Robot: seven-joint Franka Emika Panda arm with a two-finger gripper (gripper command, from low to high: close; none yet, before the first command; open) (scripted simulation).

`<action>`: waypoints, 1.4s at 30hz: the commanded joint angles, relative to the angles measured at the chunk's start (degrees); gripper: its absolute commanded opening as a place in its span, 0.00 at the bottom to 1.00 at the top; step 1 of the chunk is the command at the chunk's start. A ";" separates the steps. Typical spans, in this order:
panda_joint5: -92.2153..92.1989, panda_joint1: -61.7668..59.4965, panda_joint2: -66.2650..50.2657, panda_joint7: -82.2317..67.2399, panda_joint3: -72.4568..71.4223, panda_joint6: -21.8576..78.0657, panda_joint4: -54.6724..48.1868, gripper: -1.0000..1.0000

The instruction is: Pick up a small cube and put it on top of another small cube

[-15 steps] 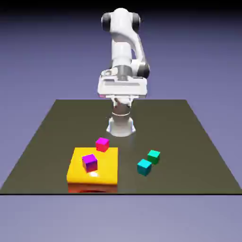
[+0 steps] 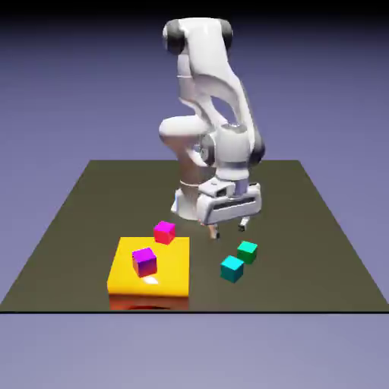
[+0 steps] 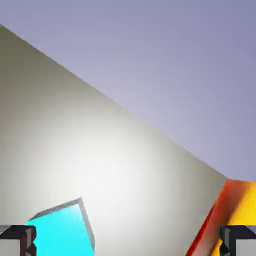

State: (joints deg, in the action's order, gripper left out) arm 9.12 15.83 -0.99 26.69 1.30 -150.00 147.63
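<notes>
The bright cyan cube (image 2: pixel 232 268) rests on the dark table, just in front of a darker green-teal cube (image 2: pixel 247 251). My gripper (image 2: pixel 228 227) hangs open above and slightly behind these two, nothing between its fingers. In the hand view the cyan cube (image 3: pixel 62 231) fills the lower left, close to the left fingertip (image 3: pixel 17 240), and the gripper (image 3: pixel 128 243) shows its tips far apart. The purple cube (image 2: pixel 144 261) with a magenta-tinted top stands on a yellow-orange slab (image 2: pixel 171 277) toward the exterior view's left.
A hot-pink cube (image 2: pixel 164 232) sits at the slab's far edge. The slab's orange side (image 3: pixel 227 210) shows at the hand view's lower right. The table's front edge (image 2: pixel 190 311) runs just before the slab.
The arm has swung down and toward the exterior view's right, lowering the gripper from high near the base to just above the cyan and green-teal cubes. No cube has moved.
</notes>
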 commanded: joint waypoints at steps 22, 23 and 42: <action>1.79 3.22 -10.16 -3.70 1.56 9.68 -6.16 0.00; 0.79 1.69 -10.03 -2.58 2.73 12.03 -8.24 0.00; -10.94 -14.99 -11.84 8.74 14.92 29.90 -26.23 1.00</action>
State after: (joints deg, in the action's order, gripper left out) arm -1.82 0.84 -12.84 35.42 16.21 -120.10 121.40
